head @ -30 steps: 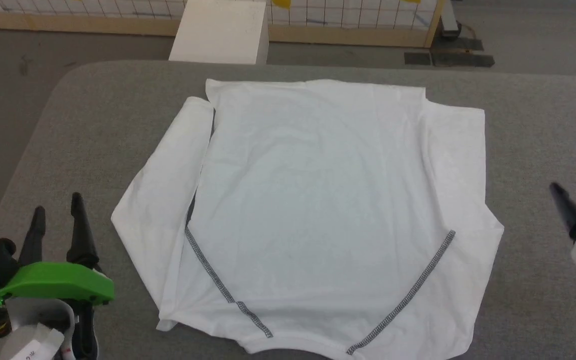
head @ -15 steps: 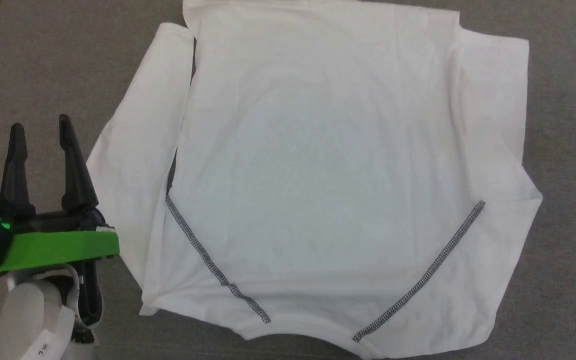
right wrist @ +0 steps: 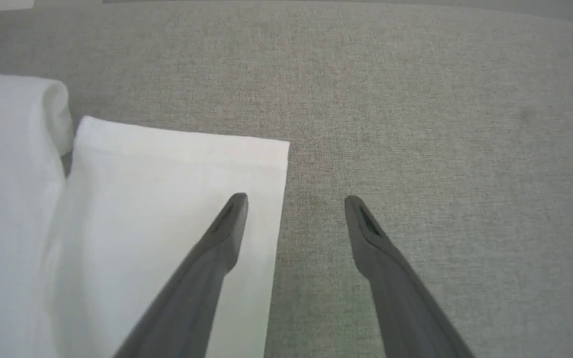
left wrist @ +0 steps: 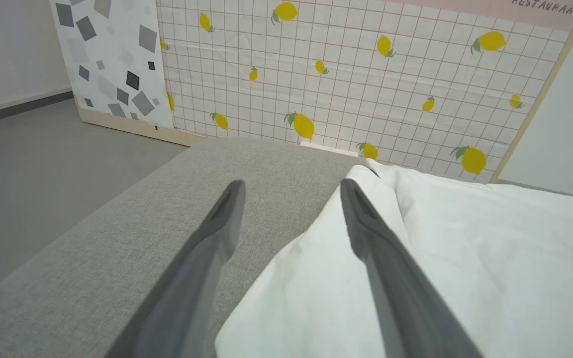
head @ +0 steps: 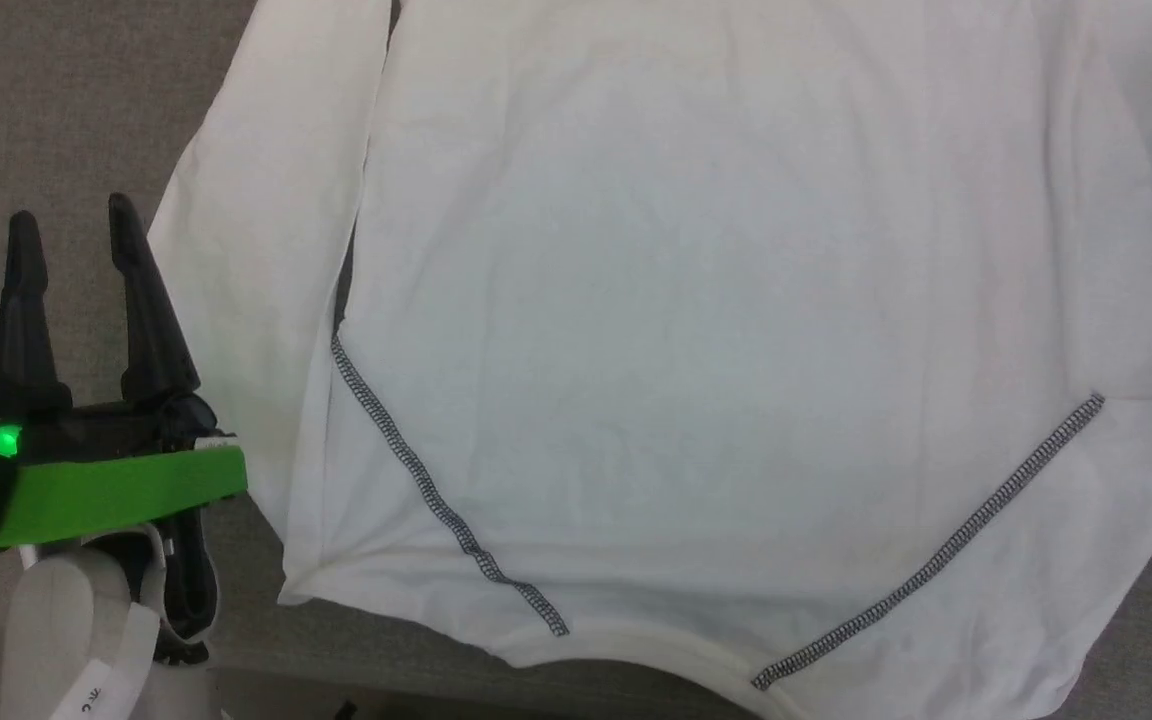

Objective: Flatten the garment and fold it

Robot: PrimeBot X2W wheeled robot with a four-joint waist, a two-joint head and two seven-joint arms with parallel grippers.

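The white garment [head: 696, 330] lies spread flat on the grey table [head: 56, 100]. The left gripper [head: 71, 210] and right gripper [right wrist: 296, 198] both stand wide and empty, each at the garment's edge.

- The garment [head: 696, 330] lies spread flat on the table [head: 36, 120], its neck opening at the near edge toward the robot and its body stretching away.
- 2 stitched seams [head: 391, 425] run from the neck outward, 1 to each side.
- The left sleeve [head: 256, 260] lies alongside the body on the left, with a narrow gap between them.
- The left gripper [head: 71, 208] sits just left of that sleeve, fingers pointing away. Its right finger is over the sleeve's edge and its left finger over bare table.
- The right gripper [right wrist: 296, 198] straddles the garment's right edge, with its left finger over a corner of cloth and its right finger over bare table.
- Behind the table's far edge stands a wall panel [left wrist: 346, 74], and the floor [left wrist: 43, 149] lies to the table's left.
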